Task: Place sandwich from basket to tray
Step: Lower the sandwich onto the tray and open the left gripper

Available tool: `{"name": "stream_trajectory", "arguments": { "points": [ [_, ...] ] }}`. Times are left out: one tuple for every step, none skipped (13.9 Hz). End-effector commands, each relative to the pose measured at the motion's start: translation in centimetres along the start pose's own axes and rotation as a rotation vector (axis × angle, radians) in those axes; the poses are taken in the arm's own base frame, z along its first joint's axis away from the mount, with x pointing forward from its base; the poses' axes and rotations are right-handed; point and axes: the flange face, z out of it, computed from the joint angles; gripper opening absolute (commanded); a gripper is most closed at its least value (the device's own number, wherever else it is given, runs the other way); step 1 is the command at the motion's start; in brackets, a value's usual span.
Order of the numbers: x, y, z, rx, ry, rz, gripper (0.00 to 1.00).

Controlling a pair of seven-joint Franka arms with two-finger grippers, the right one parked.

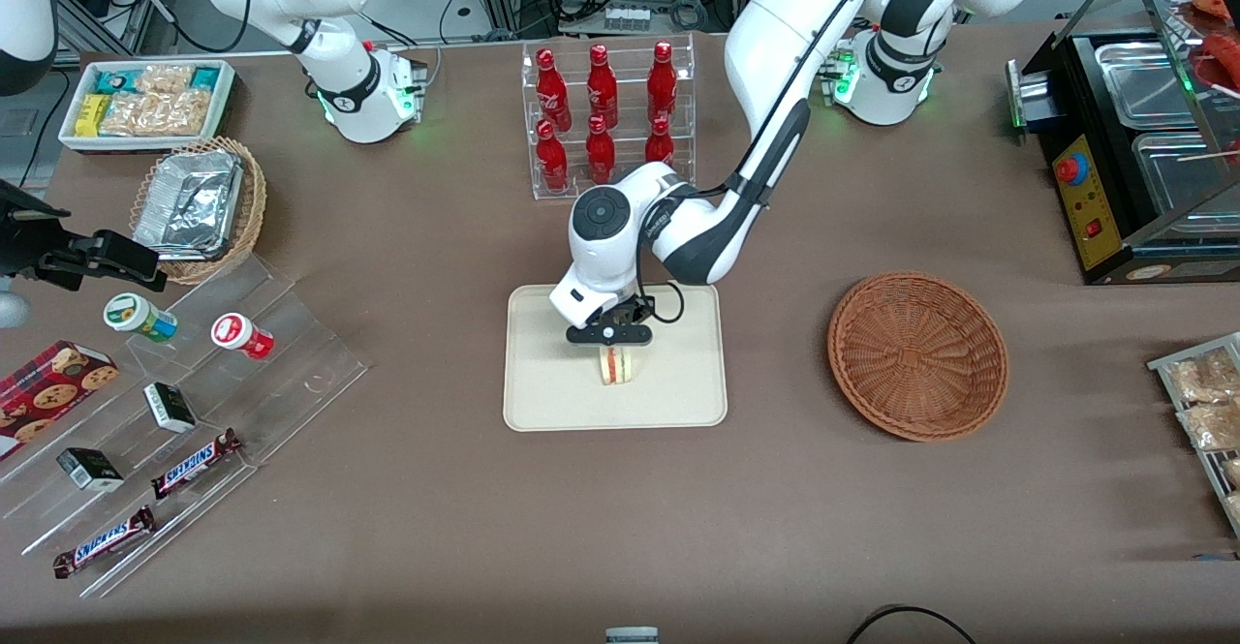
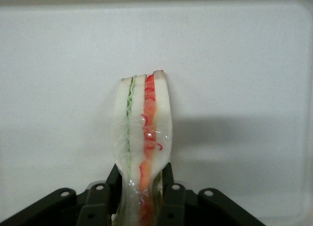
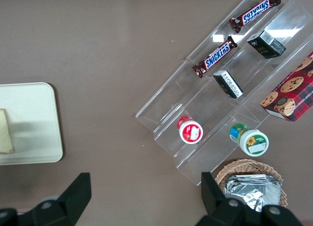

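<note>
The sandwich [image 1: 616, 365], a pale wedge in clear wrap with green and red-orange layers on its cut edge, stands upright over the middle of the cream tray [image 1: 542, 392]. My left gripper [image 1: 608, 334] is directly above it, shut on its upper end. In the left wrist view both black fingers [image 2: 167, 179] show, one on each side of the wrapped sandwich [image 2: 143, 123], with the pale tray floor [image 2: 244, 64] behind. Whether the sandwich rests on the tray or hangs just above it I cannot tell. The reddish-brown basket [image 1: 917, 353] lies beside the tray, toward the working arm's end, with nothing in it.
A clear rack of red bottles [image 1: 605, 121] stands farther from the camera than the tray. Toward the parked arm's end are acrylic steps with snacks [image 1: 194, 402], a tan basket of foil trays [image 1: 199, 203] and a white snack bin [image 1: 145, 102]. A black appliance [image 1: 1133, 160] sits at the working arm's end.
</note>
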Motion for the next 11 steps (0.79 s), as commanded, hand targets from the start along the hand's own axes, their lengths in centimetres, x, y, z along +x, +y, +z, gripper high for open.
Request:
{"name": "stream_trajectory", "arguments": {
  "points": [
    [1.0, 0.3, -2.1, -0.01, 0.039, -0.005, 1.0],
    [1.4, 0.2, -3.6, -0.022, 0.051, -0.013, 1.0],
    [1.6, 0.1, -5.6, -0.038, 0.063, -0.025, 1.0],
    [2.4, -0.8, -7.6, -0.038, 0.065, -0.083, 1.0],
    [2.6, -1.2, -10.0, -0.035, 0.064, -0.13, 1.0],
    [3.2, -2.3, -12.3, -0.031, 0.066, -0.174, 1.0],
    [4.2, -3.9, -14.5, -0.024, 0.064, -0.207, 1.0],
    [5.3, -6.2, -17.0, -0.009, 0.051, -0.245, 1.0],
    [6.3, -8.6, -19.1, 0.008, 0.04, -0.271, 1.0],
    [6.5, -10.4, -21.1, 0.026, 0.029, -0.288, 1.0],
    [7.2, -12.8, -22.7, 0.048, 0.013, -0.325, 1.0]
  ]
}}
